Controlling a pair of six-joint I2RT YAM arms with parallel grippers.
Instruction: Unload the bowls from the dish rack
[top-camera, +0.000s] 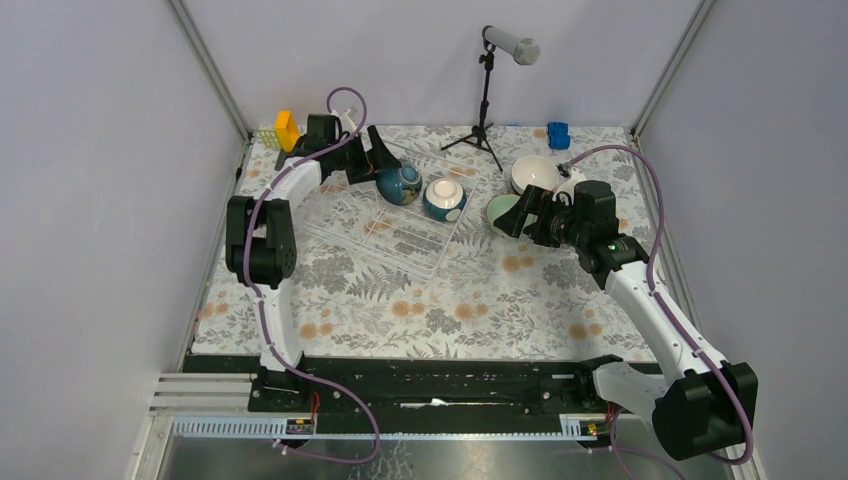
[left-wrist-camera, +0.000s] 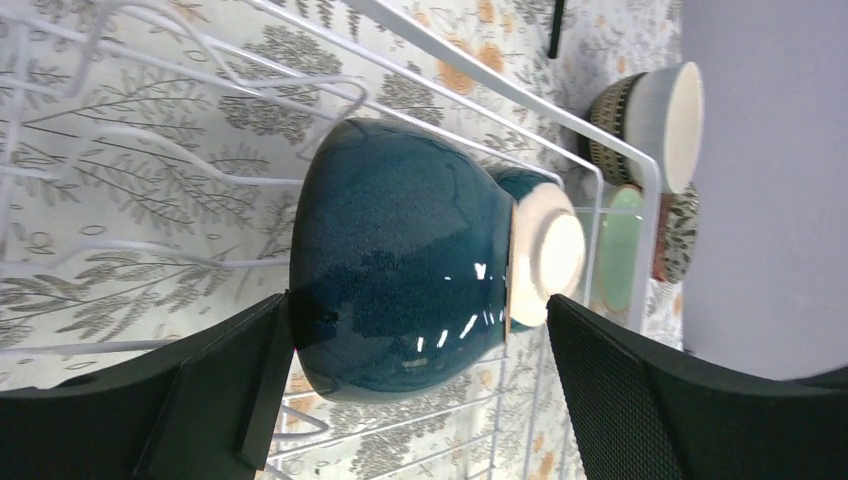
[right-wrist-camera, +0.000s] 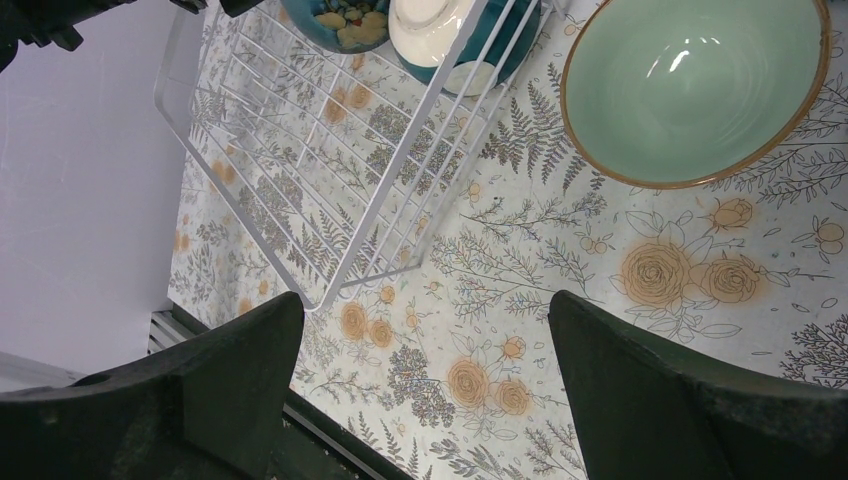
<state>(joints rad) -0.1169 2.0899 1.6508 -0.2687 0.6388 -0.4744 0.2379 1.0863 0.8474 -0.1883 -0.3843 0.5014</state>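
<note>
The dish rack (top-camera: 385, 235) lies at the table's middle, its white ribs (left-wrist-camera: 500, 90) visible close up. A dark teal bowl (top-camera: 400, 185) stands on its side in the rack, and my left gripper (top-camera: 387, 170) is open around this dark teal bowl (left-wrist-camera: 400, 260), one finger (left-wrist-camera: 250, 390) near its rim and the other past its foot. To the right of it a second teal bowl with a white underside lies upside down in the rack. My right gripper (right-wrist-camera: 425, 380) is open over bare cloth, beside a pale green bowl (right-wrist-camera: 690, 90) lying outside the rack (right-wrist-camera: 395, 170).
A white bowl (top-camera: 535, 175) sits on the cloth at the back right, behind the pale green bowl (top-camera: 503, 213). A microphone stand (top-camera: 485, 100) rises behind the rack. A yellow object (top-camera: 287, 128) and a blue one (top-camera: 558, 133) sit at the far edge.
</note>
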